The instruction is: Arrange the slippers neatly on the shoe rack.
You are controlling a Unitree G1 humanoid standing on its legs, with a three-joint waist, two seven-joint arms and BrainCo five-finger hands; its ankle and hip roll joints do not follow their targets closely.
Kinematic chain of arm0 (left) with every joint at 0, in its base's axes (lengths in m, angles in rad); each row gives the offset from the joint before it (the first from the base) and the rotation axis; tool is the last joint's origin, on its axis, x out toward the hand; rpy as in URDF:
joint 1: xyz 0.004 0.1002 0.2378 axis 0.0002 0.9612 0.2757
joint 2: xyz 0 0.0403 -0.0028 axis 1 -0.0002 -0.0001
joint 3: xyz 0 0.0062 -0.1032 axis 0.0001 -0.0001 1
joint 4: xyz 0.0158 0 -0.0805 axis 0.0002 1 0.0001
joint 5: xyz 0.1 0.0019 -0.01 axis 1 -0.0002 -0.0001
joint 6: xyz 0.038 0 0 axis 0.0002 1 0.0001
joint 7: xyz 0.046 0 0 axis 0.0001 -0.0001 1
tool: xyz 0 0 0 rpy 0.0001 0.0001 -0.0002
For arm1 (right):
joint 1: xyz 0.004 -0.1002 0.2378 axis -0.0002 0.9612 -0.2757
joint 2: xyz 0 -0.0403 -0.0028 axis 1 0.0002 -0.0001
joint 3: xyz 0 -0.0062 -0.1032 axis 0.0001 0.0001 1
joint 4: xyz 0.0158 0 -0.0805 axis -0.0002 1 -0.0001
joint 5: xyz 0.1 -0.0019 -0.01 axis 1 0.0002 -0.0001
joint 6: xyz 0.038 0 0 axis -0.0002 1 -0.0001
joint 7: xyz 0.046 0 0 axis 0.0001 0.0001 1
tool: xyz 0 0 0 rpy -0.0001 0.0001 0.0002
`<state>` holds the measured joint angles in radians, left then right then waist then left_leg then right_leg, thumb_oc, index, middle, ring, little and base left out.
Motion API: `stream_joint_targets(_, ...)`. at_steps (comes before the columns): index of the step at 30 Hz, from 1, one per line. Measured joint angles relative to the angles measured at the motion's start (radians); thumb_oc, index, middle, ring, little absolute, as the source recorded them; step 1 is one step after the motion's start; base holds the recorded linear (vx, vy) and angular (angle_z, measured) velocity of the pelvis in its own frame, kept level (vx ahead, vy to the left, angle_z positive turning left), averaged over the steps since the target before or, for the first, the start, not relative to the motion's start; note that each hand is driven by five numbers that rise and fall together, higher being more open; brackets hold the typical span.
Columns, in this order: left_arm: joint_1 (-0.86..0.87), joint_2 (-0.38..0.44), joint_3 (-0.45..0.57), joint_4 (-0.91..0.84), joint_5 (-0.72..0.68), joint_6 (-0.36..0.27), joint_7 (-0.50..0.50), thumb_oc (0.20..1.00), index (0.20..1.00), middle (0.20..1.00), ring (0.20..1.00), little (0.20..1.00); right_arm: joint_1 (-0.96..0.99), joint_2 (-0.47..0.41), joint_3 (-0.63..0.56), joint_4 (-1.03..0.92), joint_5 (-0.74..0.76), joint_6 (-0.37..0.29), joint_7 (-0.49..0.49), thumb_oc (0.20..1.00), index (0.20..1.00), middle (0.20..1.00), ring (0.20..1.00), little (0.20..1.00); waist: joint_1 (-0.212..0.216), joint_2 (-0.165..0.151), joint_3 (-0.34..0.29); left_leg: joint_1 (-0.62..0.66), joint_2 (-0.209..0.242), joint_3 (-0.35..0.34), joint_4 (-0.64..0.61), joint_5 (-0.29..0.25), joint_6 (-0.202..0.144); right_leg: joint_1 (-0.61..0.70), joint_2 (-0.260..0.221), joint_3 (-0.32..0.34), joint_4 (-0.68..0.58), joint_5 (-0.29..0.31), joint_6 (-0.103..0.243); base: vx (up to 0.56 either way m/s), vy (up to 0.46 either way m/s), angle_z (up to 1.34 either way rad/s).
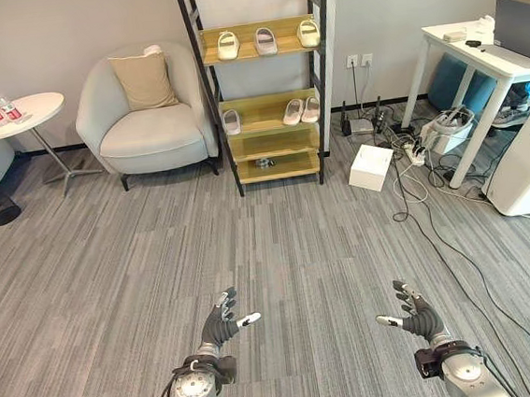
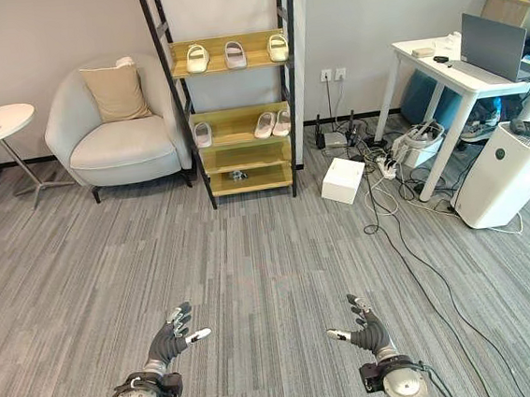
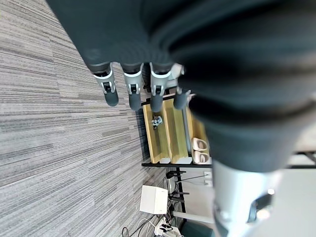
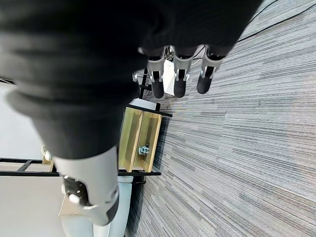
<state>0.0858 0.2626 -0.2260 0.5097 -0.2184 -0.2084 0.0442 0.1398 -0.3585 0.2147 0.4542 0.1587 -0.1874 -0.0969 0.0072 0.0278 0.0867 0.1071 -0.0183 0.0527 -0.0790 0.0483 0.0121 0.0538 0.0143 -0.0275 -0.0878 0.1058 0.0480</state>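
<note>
Standing well back from the shoe rack (image 1: 263, 95), left hand (image 1: 223, 323) and right hand (image 1: 413, 312) both spread and empty above the floor. Slippers (image 1: 266, 41) already along the top shelf, more on the middle shelf, one apart at its left end. Best to close in squarely first, then nudge that stray toward the pair.

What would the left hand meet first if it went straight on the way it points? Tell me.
Probably the shoe rack. The left hand is open, its fingers aimed across bare carpet toward the rack's lower shelves; nothing lies between. Depth is hard to judge, so it might meet the floor short of the rack.
</note>
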Motion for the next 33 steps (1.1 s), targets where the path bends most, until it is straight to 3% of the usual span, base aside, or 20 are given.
stream_joint_targets(17, 0.063, 0.007, 0.041, -0.041, -0.002, -0.004, 0.005, 1.0, 1.0, 1.0, 1.0, 1.0, 0.012, -0.001, -0.001, -0.003, 0.007, -0.001, 0.012, 1.0, 1.0, 1.0, 1.0, 1.0, 0.002, -0.003, 0.003, -0.021, -0.002, 0.008, 0.0, 0.0, 0.0, -0.024, -0.001, 0.008, 0.0, 0.003, 0.0, -0.02, 0.019, -0.01)
stream_joint_targets(22, 0.087, 0.017, 0.083, -0.037, -0.007, -0.004, 0.004, 1.0, 1.0, 1.0, 1.0, 1.0, 0.014, -0.002, -0.032, 0.0, 0.019, 0.0, 0.016, 1.0, 1.0, 1.0, 1.0, 1.0, 0.015, -0.017, 0.045, -0.055, -0.007, 0.014, 0.0, 0.006, 0.002, -0.06, -0.005, 0.012, 0.004, 0.011, -0.005, -0.02, 0.086, -0.03)
stream_joint_targets(25, 0.081, 0.026, 0.087, -0.036, -0.038, -0.004, 0.004, 1.0, 1.0, 1.0, 1.0, 1.0, -0.01, -0.003, -0.043, 0.001, 0.019, 0.0, 0.011, 1.0, 1.0, 1.0, 1.0, 1.0, 0.028, -0.028, 0.088, -0.084, -0.011, 0.019, 0.001, 0.015, 0.014, -0.133, -0.006, 0.019, 0.092, 0.014, 0.008, -0.03, 0.09, -0.11)
stream_joint_targets(26, 0.076, 0.026, 0.091, -0.034, -0.041, -0.003, 0.004, 1.0, 1.0, 1.0, 1.0, 1.0, -0.033, -0.001, -0.04, 0.002, 0.018, 0.001, 0.011, 1.0, 1.0, 1.0, 1.0, 1.0, 0.028, -0.026, 0.11, -0.088, -0.005, 0.03, 0.001, 0.023, 0.02, -0.161, -0.007, 0.02, 0.15, -0.011, 0.04, 0.1, 0.053, -0.19)
stream_joint_targets(29, 0.056, 0.027, 0.091, -0.027, -0.04, -0.002, 0.005, 1.0, 1.0, 1.0, 1.0, 1.0, -0.06, 0.008, -0.037, 0.008, 0.018, 0.0, 0.011, 1.0, 1.0, 1.0, 1.0, 1.0, 0.025, -0.034, 0.128, -0.08, -0.006, 0.034, 0.001, 0.01, 0.026, -0.219, -0.016, 0.021, 0.262, -0.06, 0.083, 0.19, -0.01, -0.03)
stream_joint_targets(31, 0.02, 0.028, 0.091, -0.024, -0.04, -0.002, 0.006, 1.0, 1.0, 1.0, 1.0, 1.0, -0.07, 0.008, -0.037, 0.009, 0.018, 0.0, 0.01, 1.0, 1.0, 1.0, 1.0, 1.0, 0.023, -0.05, 0.141, -0.069, -0.02, 0.034, -0.001, 0.006, 0.03, -0.247, -0.063, -0.028, 0.298, -0.095, 0.088, 0.35, -0.09, 0.02)
stream_joint_targets(33, -0.045, 0.028, 0.069, -0.018, -0.041, -0.002, 0.02, 1.0, 1.0, 1.0, 1.0, 1.0, -0.101, 0.008, -0.033, 0.009, 0.018, 0.001, 0.0, 1.0, 1.0, 1.0, 1.0, 1.0, 0.0, -0.038, 0.163, -0.079, -0.007, -0.001, -0.001, 0.002, 0.036, -0.312, -0.098, -0.032, 0.281, -0.092, 0.099, 0.33, -0.074, 0.14)
